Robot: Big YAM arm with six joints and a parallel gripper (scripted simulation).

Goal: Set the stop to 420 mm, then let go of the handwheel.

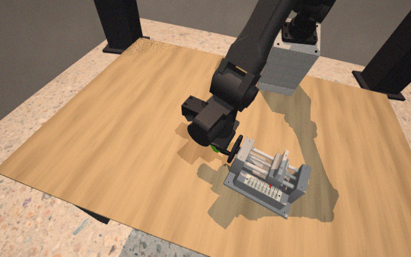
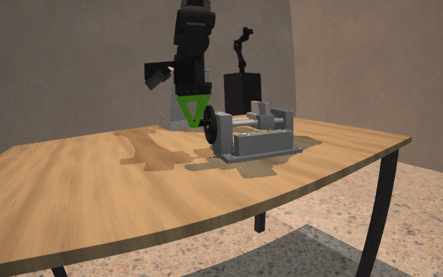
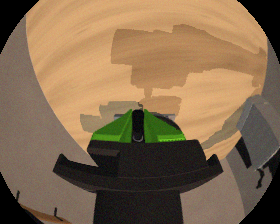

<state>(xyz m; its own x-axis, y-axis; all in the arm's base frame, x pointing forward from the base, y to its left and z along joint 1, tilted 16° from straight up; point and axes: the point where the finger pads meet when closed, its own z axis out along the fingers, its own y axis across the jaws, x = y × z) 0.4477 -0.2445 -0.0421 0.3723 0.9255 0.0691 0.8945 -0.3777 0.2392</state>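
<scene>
The pincer (image 2: 195, 123) points straight down, its green fingers (image 2: 185, 109) drawn nearly together into a narrow V and clamped on the small crank knob (image 2: 205, 121) that sticks out from the face of the black handwheel (image 2: 209, 128). In the wrist view the two green fingers meet almost at a point, with only a thin dark sliver showing between them. The handwheel stands upright at the end of a grey stop fixture (image 1: 266, 178), which rests flat on the wooden tabletop (image 1: 105, 127), toward the side away from the arm's grey pedestal (image 1: 288, 68). Behind the wheel, pale rods (image 1: 263, 154) run between two grey end blocks, and a grey carriage (image 1: 279, 165) sits on them, past the middle toward the far end block. Along the fixture's front face lies a white scale strip (image 1: 263, 188) with a small red marker (image 1: 270, 185) above it; the scale's figures are too small to read. The dark arm (image 1: 252, 47) reaches down from the pedestal to the wheel.
</scene>
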